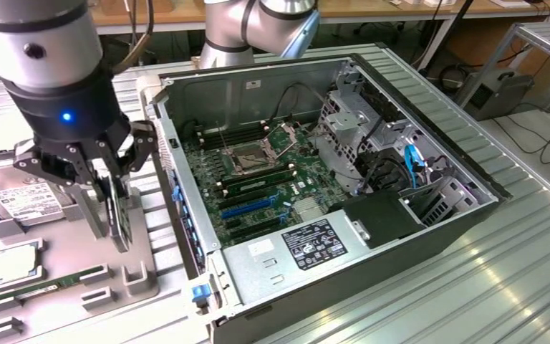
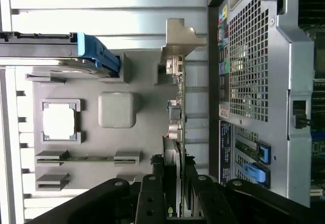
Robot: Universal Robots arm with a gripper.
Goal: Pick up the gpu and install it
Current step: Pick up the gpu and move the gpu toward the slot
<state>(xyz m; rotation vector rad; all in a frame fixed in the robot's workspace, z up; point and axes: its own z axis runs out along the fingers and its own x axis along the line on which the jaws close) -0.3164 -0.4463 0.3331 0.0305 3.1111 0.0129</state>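
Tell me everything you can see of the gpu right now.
The gpu is a thin dark card held on edge, roughly upright, over the grey parts tray beside the open computer case. A silver bracket caps one end. The gripper clamps it from both sides. Whether its lower end touches the tray is unclear.

light: bright light is coming from above | glare: the ribbed metal surface is shining white | shadow: the computer case is looking darker inside

surface: ribbed metal table | rear: wooden bench | exterior view's right: metal frame
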